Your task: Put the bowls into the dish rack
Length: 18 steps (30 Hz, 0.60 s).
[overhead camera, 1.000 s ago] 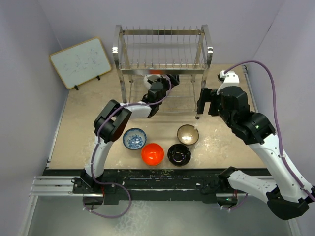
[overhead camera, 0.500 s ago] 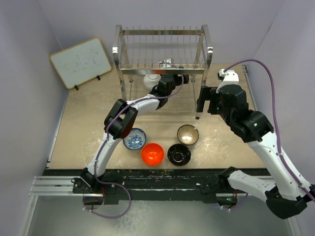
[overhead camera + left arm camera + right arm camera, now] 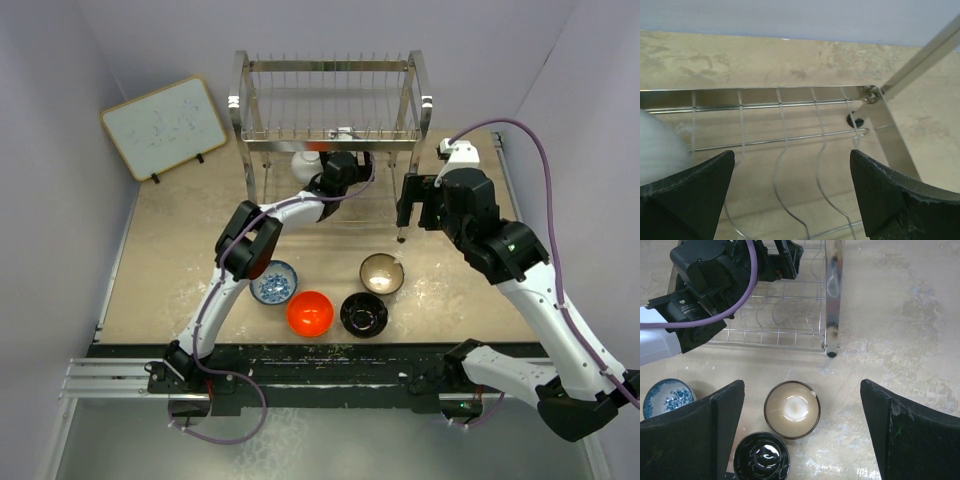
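1. Left tool (image 3: 791, 157) first: its fingers (image 3: 687, 192) stand wide apart with nothing between them, only the steel wires of the dish rack (image 3: 815, 135) showing through the gap.
2. That arm reaches in under the rack's pronged top tier, and the tool hangs just over the grid shelf below.
3. On that lower shelf sits the white bowl (image 3: 305, 160), on the tool's left. In the left wrist view it is a pale blur at the edge of the picture, just beside the left finger; whether they touch cannot be told.
4. Over to the right tool (image 3: 801, 387) – also spread open and empty, held above the desk (image 3: 170, 260) just in front of the rack's right front leg.
5. Below it, in its own camera, lies the tan-brown bowl (image 3: 792, 409), upright, pale inside showing, close to that leg's foot.
6. Four bowls sit out on the desk in front of the rack: the tan one, with the glossy black bowl (image 3: 364, 314) just nearer and to its left, the orange-red bowl (image 3: 310, 313) next to the black, and the blue-and-white bowl (image 3: 273, 282) furthest left – all upright.
7. Off at the far left, a whiteboard (image 3: 165, 125) leans tilted, well apart from the rack.
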{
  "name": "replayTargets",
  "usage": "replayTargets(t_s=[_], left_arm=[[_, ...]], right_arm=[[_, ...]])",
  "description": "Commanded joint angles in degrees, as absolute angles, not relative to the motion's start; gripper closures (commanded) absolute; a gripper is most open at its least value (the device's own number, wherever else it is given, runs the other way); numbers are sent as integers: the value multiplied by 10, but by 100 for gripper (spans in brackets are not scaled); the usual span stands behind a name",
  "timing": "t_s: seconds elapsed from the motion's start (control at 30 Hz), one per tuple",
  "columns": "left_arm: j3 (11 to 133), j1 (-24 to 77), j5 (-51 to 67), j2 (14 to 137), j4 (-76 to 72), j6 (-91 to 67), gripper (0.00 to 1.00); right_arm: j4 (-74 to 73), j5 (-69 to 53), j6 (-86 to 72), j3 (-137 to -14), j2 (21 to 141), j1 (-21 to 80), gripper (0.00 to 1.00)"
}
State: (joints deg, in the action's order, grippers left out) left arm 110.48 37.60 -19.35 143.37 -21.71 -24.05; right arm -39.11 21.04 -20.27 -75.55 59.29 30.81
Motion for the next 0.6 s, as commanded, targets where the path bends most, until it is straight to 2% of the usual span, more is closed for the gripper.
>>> replayTargets(t_s=[0.0,0.37,0.57], left_arm=[[1137,365,-243,1426,-201,-222,0],[1094,346,-330,1392,-148,-252,1],[1050,341,-322,1362,-150,-262,1]], right_arm=[[-367,199,-191,-751,586,303,1],[-370,194,-196,-747,586,299,1],[-366,188,-198,-745,590,297,1]])
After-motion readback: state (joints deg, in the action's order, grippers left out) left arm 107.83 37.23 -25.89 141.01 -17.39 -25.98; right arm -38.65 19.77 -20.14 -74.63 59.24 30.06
